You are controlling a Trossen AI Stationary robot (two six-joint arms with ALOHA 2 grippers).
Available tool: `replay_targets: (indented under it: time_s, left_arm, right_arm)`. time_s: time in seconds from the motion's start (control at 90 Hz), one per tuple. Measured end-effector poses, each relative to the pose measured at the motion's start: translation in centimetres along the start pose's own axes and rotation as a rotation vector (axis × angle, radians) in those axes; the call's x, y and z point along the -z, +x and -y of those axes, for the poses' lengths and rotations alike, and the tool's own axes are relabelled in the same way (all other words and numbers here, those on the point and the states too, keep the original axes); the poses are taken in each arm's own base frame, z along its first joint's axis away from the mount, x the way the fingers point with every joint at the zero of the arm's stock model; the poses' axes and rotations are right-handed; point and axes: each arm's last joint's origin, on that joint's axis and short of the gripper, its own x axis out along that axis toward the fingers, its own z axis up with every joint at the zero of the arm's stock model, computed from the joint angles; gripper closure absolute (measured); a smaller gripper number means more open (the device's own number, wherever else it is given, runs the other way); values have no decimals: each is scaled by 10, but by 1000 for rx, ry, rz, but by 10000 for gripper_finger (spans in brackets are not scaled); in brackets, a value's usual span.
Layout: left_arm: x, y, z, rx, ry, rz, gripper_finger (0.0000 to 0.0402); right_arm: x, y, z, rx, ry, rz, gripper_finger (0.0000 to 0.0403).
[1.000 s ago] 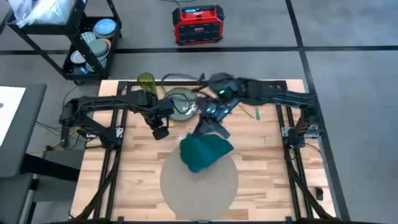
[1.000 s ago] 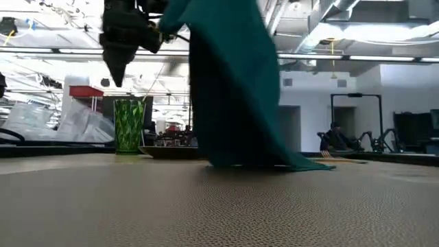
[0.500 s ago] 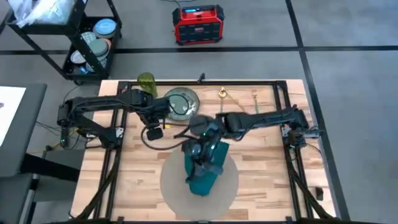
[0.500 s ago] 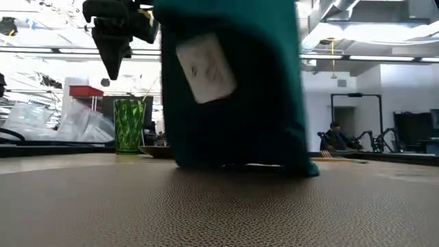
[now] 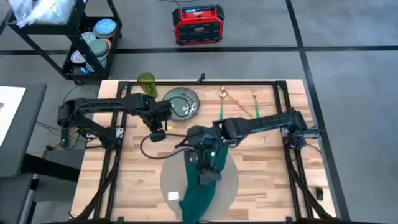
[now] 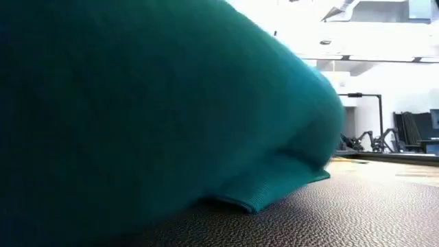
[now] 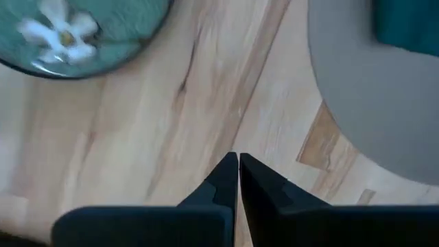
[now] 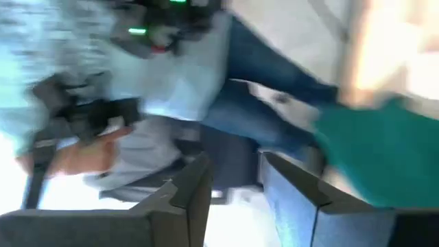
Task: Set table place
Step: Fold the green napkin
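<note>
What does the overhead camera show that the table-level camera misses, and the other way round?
Only the high view shows both arms, the green plate, the cup, the cutlery and the whole table. Only the low view shows the room behind and the cloth's hem up close. Both show the teal cloth lying on the mat.

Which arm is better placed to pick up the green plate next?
Left, probably. The left gripper hovers shut and empty over bare table near the plate. The right gripper is over the placemat at the teal napkin, farther away.
</note>
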Motion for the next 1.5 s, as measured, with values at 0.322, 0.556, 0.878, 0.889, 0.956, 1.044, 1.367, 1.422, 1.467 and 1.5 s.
replay_targets:
  time_s: [0.322, 0.556, 0.878, 0.889, 0.956, 1.044, 1.367, 1.422, 1.467, 1.5]
  left_arm:
    - [18, 64, 8, 401, -187, -43, 402]
    - [20, 61, 10, 377, -202, -34, 402]
    - [26, 44, 9, 389, -207, 42, 402]
    - [26, 44, 9, 389, -209, 43, 402]
    - [26, 43, 9, 389, -208, 49, 402]
    - [26, 43, 8, 365, -208, 59, 402]
    - [26, 43, 7, 350, -215, 64, 402]
    - [26, 43, 7, 350, -219, 64, 402]
    - [26, 43, 7, 350, -220, 64, 402]
    - [26, 43, 7, 350, -221, 64, 402]
  right_arm:
    - [36, -38, 46, 687, 93, -244, 275]
    - [36, -12, 69, 664, 3, -201, 275]
    - [56, 21, 113, 625, 17, -220, 275]
    - [56, 22, 114, 625, 15, -218, 275]
    - [58, 26, 119, 620, 5, -204, 275]
    - [63, 30, 129, 621, 7, -201, 275]
    - [71, 25, 155, 644, 79, -184, 275]
    - [70, 22, 157, 654, 87, -180, 275]
    - [69, 20, 159, 663, 93, -177, 275]
    - [69, 18, 160, 665, 96, -173, 275]
